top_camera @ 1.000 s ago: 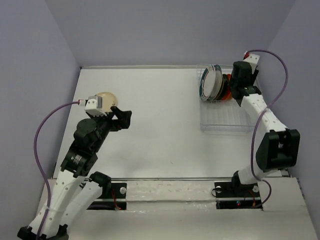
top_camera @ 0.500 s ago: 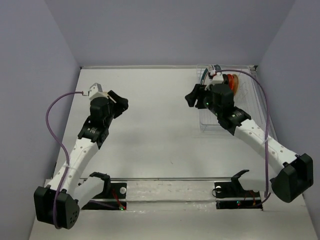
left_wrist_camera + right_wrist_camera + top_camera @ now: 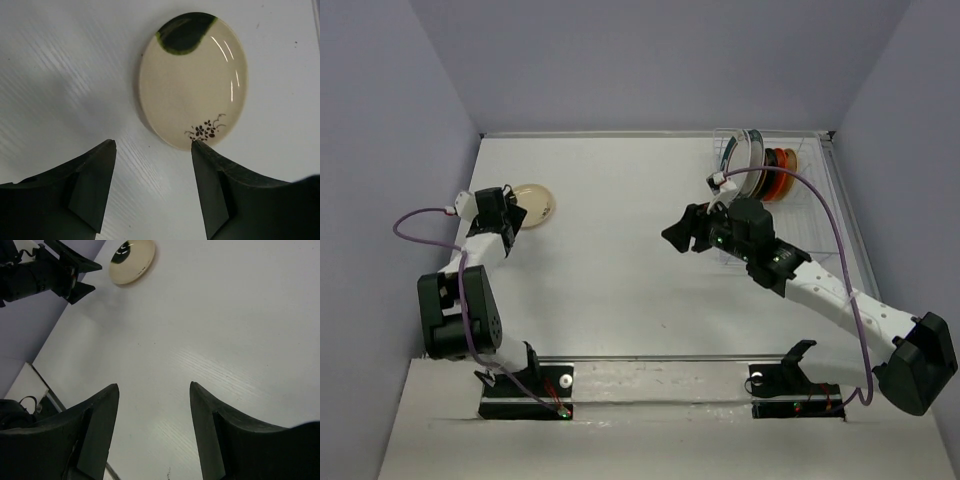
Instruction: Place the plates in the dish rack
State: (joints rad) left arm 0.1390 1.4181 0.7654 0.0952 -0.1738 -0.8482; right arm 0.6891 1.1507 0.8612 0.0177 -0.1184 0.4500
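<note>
Only 1 plate outside rack

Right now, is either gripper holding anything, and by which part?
Nothing is held. The left gripper stands open beside the round cream plate with dark marks; the right gripper is open and empty.

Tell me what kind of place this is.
Probably a robot test cell: white table boxed by plain walls, two arms bolted at its edge, a dish rack holding plates.
</note>
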